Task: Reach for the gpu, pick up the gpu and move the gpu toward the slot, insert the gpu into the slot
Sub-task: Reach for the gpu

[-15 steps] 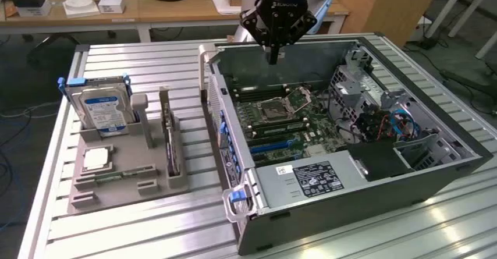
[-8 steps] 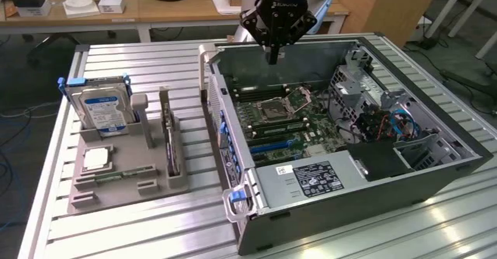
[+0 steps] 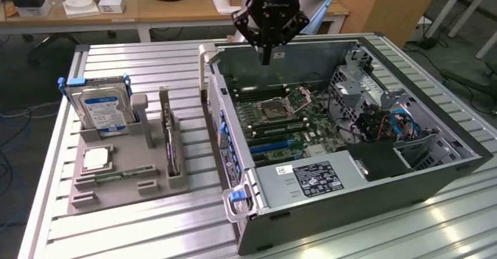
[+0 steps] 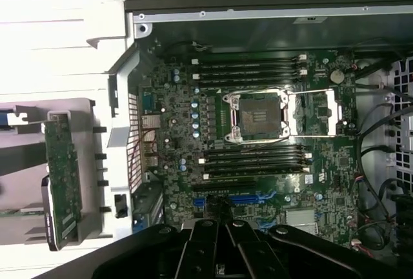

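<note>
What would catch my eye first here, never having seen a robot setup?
The open computer case on the exterior view's right, its green motherboard laid bare, draws the eye first. The black gripper hangs shut above the motherboard, holding nothing. On the exterior view's left a grey holder carries a blue-labelled hard drive and the gpu standing on edge.
</note>
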Controlling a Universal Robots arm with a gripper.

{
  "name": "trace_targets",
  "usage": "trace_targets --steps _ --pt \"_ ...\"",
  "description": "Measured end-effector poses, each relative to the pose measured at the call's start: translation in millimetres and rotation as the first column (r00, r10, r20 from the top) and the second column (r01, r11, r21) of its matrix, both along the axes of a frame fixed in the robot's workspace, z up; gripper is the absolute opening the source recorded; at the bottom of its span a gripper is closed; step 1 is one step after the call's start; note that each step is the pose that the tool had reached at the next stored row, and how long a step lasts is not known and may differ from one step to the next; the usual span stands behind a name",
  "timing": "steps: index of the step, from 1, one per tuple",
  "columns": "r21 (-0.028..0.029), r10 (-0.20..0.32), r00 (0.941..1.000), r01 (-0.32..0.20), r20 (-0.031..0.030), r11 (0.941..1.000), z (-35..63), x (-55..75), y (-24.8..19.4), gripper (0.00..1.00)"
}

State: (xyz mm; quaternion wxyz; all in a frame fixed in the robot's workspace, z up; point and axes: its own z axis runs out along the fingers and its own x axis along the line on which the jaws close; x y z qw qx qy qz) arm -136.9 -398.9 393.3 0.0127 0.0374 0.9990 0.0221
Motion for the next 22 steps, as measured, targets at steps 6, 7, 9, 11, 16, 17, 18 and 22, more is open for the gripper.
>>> trace_targets --steps 6,7,9,11,16,17,18,22 --pt "0.0 0.0 1.0 0.0 0.0 1.0 0.0 -10.6 0.0 0.1" --pt "0.0 0.0 1.0 0.0 0.0 1.0 0.0 -12.1 0.0 0.1" --pt "0.0 0.0 1.0 0.0 0.0 1.0 0.0 -14.9 0.0 0.1" --pt "0.0 0.0 1.0 0.0 -0.0001 1.0 0.0 -17.5 0.0 0.1" --pt "-0.0001 0.0 1.0 0.0 0.0 1.0 0.0 -23.0 -0.2 0.1" --pt "0.0001 0.0 1.0 0.0 0.0 1.0 -0.1 -24.1 -0.3 0.1" --pt "0.0001 0.0 1.0 0.0 -0.0001 1.0 -0.1 -25.0 -0.3 0.1" --pt "0.0 0.0 1.0 0.0 -0.0005 1.0 -0.2 -29.1 -0.4 0.1"
